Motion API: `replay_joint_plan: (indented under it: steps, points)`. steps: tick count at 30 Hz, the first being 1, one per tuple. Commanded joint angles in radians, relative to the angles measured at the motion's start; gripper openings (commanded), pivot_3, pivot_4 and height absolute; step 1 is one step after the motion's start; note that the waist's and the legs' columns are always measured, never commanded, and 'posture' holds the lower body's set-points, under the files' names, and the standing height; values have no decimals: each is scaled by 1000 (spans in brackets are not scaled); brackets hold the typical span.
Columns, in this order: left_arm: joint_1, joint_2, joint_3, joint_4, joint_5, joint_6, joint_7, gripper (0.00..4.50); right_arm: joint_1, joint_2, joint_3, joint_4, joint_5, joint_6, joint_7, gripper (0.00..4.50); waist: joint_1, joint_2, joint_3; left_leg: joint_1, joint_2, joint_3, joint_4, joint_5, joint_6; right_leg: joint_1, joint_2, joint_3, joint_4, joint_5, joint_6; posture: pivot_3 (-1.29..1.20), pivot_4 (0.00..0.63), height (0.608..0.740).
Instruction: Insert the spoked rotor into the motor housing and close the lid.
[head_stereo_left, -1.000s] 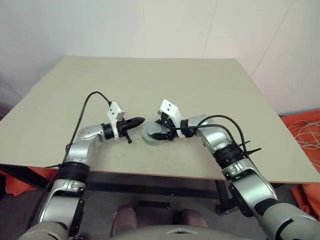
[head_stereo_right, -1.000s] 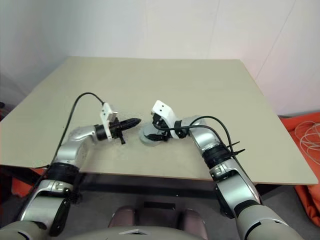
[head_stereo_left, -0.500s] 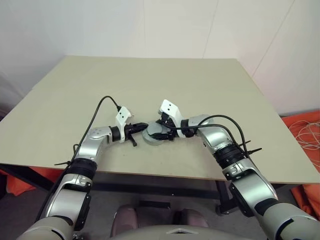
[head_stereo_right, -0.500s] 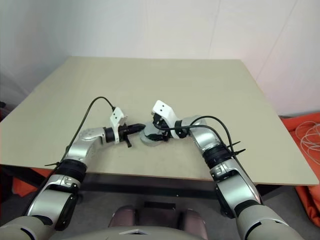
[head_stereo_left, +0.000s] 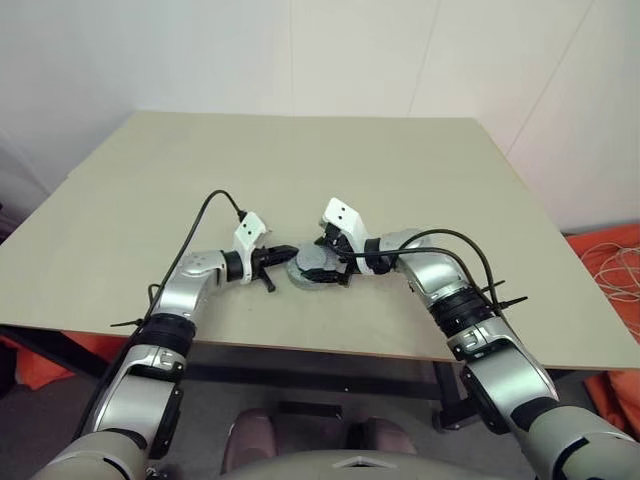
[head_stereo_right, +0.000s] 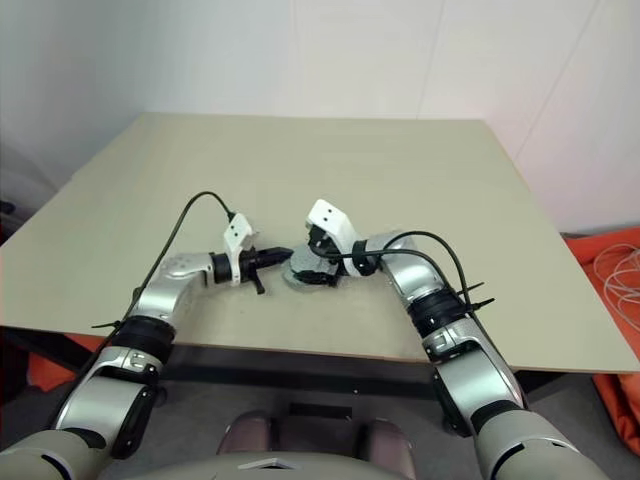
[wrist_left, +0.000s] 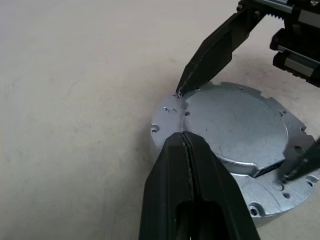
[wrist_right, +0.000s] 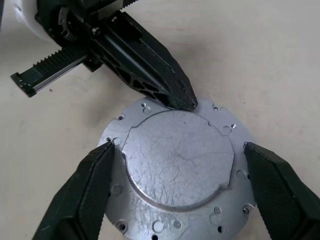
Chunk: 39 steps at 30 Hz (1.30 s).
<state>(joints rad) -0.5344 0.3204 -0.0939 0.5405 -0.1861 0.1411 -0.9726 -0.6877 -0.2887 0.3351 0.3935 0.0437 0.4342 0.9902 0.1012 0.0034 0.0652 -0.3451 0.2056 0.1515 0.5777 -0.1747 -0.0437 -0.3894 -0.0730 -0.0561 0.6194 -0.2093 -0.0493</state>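
Right wrist view: lid (wrist_right: 177, 155) between spread right pincer (wrist_right: 185, 192) fingers.

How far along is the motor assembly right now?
The lid already sits on the motor housing on the table; no spoked rotor is visible, presumably inside. In hand: the shut left claw presses its tip at the lid's edge, while the open right claw straddles the assembly. What may remain is seating the lid fully, then withdrawing both claws.
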Motion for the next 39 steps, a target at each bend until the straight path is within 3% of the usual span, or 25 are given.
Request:
replay_joint_plan:
  steps: [1,6,11,15,21,28,39]
  points:
    - [-5,-4,-20,1,18,15,0,0,-3,-16,-29,-47,24,26,10,4473,1,0,0,0,0,0,0,0,0,0,0,0,0,0,0,0,0,740]
    - [-7,-10,-23,-2,20,21,3,0,-22,-32,-92,-96,87,103,28,4473,3,0,0,-2,0,0,0,0,1,-1,0,0,0,0,0,0,0,740]
    - [-5,-13,-26,-6,21,23,-3,0,8,-56,-265,-230,264,286,16,4473,9,0,0,-2,0,0,-1,0,1,-1,0,0,-1,0,0,0,0,740]
    - [-4,-16,-27,-2,21,18,-6,0,35,-101,-361,-279,308,642,-132,4473,26,0,0,-2,0,0,-1,-1,1,-1,0,0,-2,0,0,0,0,740]
    - [-2,-20,-28,4,20,14,-9,0,42,-94,-554,-213,497,1053,-139,4473,33,1,-1,-2,0,1,-2,-1,1,-1,0,-1,-2,-1,1,0,0,740]
    - [-1,-17,-29,-1,20,15,-17,0,38,19,-777,-87,514,1176,-282,4473,36,2,-1,-2,0,1,-4,0,1,-1,0,-1,-6,-1,2,0,0,740]
    - [8,-10,-25,-21,18,21,-17,0,8,185,-976,43,525,1152,-481,4473,41,3,-2,-1,0,2,-12,3,-5,-3,0,-1,-9,-1,2,0,0,740]
